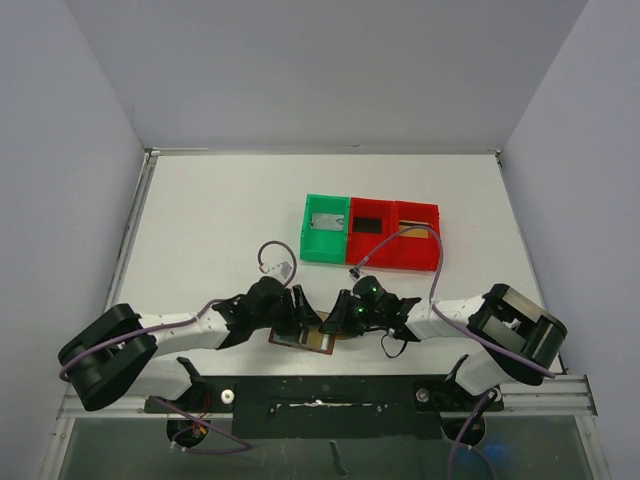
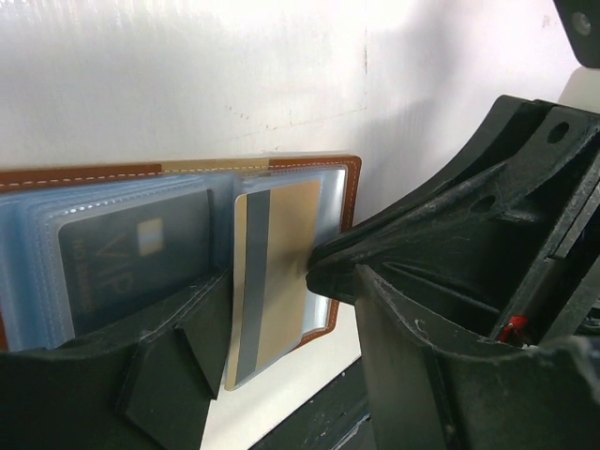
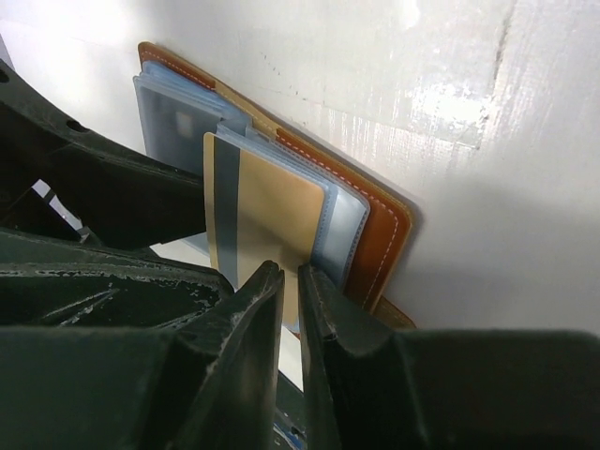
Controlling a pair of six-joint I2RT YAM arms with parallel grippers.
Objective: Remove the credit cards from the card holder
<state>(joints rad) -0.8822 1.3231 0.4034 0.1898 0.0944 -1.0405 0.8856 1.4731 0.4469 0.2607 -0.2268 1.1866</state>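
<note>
While from above the left claw [image 1: 295,306] and right claw [image 1: 340,316] meet over the card holder [image 1: 300,340] at the near edge of the table [image 1: 220,220], the left wrist view shows its claw spread open, apparently steadying the holder, and the right wrist view its claw pinching the golden-orange card [image 3: 277,220] to draw it out.

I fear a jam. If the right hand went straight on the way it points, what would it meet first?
The golden-orange card: its edge sits, seemingly pinched, in the narrow gap of the right hand. Just beyond lies the card holder, though depth there is unclear.
</note>
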